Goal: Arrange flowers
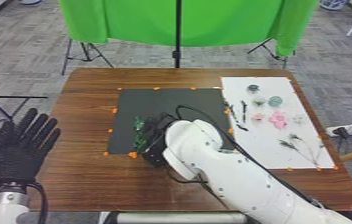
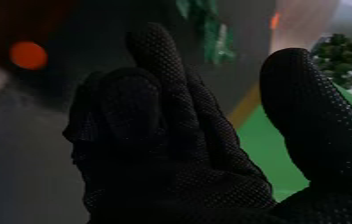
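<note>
Left hand: at surface's left edge, fingers straight. Right hand: over black mat, fingers partly open, thumb apart. Green foliage: on mat, beside right hand. Pink flower: on white sheet, near its middle.

right wrist view: green sprig cut off | head view: black mat partly hidden
</note>
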Motion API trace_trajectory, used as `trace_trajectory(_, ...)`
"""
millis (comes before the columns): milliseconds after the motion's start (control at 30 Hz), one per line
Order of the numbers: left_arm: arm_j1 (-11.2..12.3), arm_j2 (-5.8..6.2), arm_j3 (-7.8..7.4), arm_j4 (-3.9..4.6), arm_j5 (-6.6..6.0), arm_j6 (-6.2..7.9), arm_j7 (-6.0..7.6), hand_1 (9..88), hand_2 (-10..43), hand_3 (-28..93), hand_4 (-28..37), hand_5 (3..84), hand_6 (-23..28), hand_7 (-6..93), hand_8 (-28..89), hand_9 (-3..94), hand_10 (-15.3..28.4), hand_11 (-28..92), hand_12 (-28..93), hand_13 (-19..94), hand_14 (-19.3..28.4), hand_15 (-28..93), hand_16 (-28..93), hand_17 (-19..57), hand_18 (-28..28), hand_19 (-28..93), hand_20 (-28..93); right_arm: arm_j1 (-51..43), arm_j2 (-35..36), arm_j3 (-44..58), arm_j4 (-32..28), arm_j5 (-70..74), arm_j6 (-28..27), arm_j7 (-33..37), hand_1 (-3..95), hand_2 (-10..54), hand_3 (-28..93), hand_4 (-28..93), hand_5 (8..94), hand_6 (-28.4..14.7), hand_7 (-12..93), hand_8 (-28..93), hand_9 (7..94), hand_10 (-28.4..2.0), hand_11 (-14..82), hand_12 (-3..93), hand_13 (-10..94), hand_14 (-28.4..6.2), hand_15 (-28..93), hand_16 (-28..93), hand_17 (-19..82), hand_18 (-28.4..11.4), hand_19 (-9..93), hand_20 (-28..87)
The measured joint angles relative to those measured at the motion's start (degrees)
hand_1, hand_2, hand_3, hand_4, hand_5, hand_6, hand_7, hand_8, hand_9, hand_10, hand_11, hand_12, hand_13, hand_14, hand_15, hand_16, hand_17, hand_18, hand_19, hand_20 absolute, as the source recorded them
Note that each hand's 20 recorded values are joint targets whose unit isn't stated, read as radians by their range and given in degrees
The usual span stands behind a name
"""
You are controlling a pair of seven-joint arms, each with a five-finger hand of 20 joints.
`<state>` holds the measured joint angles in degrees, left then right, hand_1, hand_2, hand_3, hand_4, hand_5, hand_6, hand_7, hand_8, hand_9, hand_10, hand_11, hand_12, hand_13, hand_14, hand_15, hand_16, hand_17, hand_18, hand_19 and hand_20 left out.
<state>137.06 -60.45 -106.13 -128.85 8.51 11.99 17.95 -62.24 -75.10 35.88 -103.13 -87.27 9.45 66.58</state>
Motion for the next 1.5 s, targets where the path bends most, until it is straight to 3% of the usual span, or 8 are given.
trace_trajectory(267, -0.1, 0.21, 0.15, 0.03, 0.06, 0.18, -0.55, 24.5, 17.7, 75, -28.3, 42.7, 8.1, 6.9, -7, 35.0, 13.7, 14, 11, 27, 13.0, 23, -4, -3.4, 11.1, 21, 13, -1.5, -0.5, -0.1, -0.9, 0.7, 0.6, 0.2, 30.1, 3.5, 78, -17, 60.3, -16.8, 5, -9, 71.7, -23.7, 33.8, 23.2, 65, -20.3, 77, 26, 32, -28.4, 91, 34)
trace_trajectory(500, -2.4, 1.83, 1.99, 1.33, -0.51, 1.59, -1.84, 24.6, 17.8, 75, -28.3, 42.9, 8.2, 7.0, -7, 35.1, 13.8, 14, 11, 27, 13.1, 24, -4, -3.5, 11.1, 21, 13, -2.9, -3.2, 0.5, -0.9, 4.1, -0.2, 0.6, 30.0, 4.3, 78, -17, 59.8, -16.4, 5, -9, 71.5, -23.7, 32.3, 22.6, 65, -20.5, 76, 26, 32, -28.4, 90, 35)
trace_trajectory(633, -3.8, 1.93, 2.47, 1.72, -0.52, 1.61, -2.16, 24.6, 17.8, 75, -28.3, 42.9, 8.2, 7.0, -7, 35.1, 13.8, 15, 11, 27, 13.2, 24, -4, -3.5, 11.1, 21, 13, -3.0, -3.9, -0.3, -1.0, 3.9, -0.4, 0.5, 30.0, 4.3, 78, -17, 59.6, -16.5, 5, -9, 71.5, -23.8, 32.0, 22.5, 65, -20.6, 76, 26, 31, -28.4, 90, 36)
trace_trajectory(767, -3.9, 1.89, 2.52, 1.73, -0.72, 1.58, -1.63, 24.6, 17.9, 75, -28.3, 42.9, 8.2, 7.1, -7, 35.1, 13.8, 15, 11, 27, 13.3, 24, -4, -3.5, 11.1, 21, 13, -3.0, -3.6, -0.1, -1.5, 3.6, 0.0, 0.3, 29.8, 4.4, 78, -17, 59.7, -16.5, 5, -9, 71.6, -23.8, 31.8, 22.4, 65, -20.8, 76, 26, 32, -28.4, 90, 37)
trace_trajectory(1000, -3.1, -0.07, 1.52, 1.57, -0.80, 1.58, -1.41, 24.6, 17.9, 75, -28.3, 42.9, 8.3, 7.1, -7, 35.1, 13.8, 15, 11, 27, 13.3, 25, -4, -3.5, 11.2, 21, 13, -3.5, 0.6, 3.6, -6.8, 3.9, 0.4, -2.6, 30.2, 4.5, 77, -17, 64.3, -14.4, 6, -9, 74.4, -23.2, 31.2, 22.3, 66, -19.9, 78, 26, 33, -28.4, 91, 39)
trace_trajectory(1167, -2.9, -1.39, 0.87, 1.57, -0.64, 1.52, -1.48, 24.6, 17.9, 75, -28.3, 42.9, 8.3, 7.1, -7, 35.1, 13.8, 15, 11, 27, 13.3, 25, -4, -3.5, 11.2, 21, 13, -6.7, 5.9, 11.1, -13.2, -0.6, -3.0, -10.0, 33.3, 0.5, 75, -17, 65.7, -12.7, 8, -9, 72.4, -22.8, 29.1, 22.4, 64, -19.6, 77, 27, 31, -28.4, 90, 39)
trace_trajectory(1300, -2.8, -1.70, 0.73, 1.55, -0.51, 1.48, -1.35, 24.6, 17.8, 75, -28.3, 42.8, 8.2, 7.2, -7, 35.1, 13.8, 15, 11, 27, 13.3, 25, -4, -3.5, 11.2, 21, 13, -10.0, 10.5, 18.9, -16.3, -10.6, -8.5, -15.6, 34.5, -5.8, 75, -18, 64.2, -12.7, 8, -9, 66.1, -24.0, 22.9, 20.0, 58, -21.4, 74, 26, 30, -28.4, 89, 40)
trace_trajectory(1500, -2.3, -1.74, 0.22, 1.11, -0.48, 1.47, -0.77, 24.7, 17.9, 75, -28.3, 43.1, 8.4, 7.2, -7, 35.1, 13.8, 15, 11, 27, 13.3, 25, -4, -3.5, 11.2, 21, 13, -14.2, 20.2, 27.8, -17.6, -21.1, -9.0, -14.4, 35.9, -9.5, 73, -21, 62.5, -13.1, 8, -9, 61.2, -24.4, 19.6, 18.8, 55, -22.1, 74, 26, 29, -28.4, 90, 42)
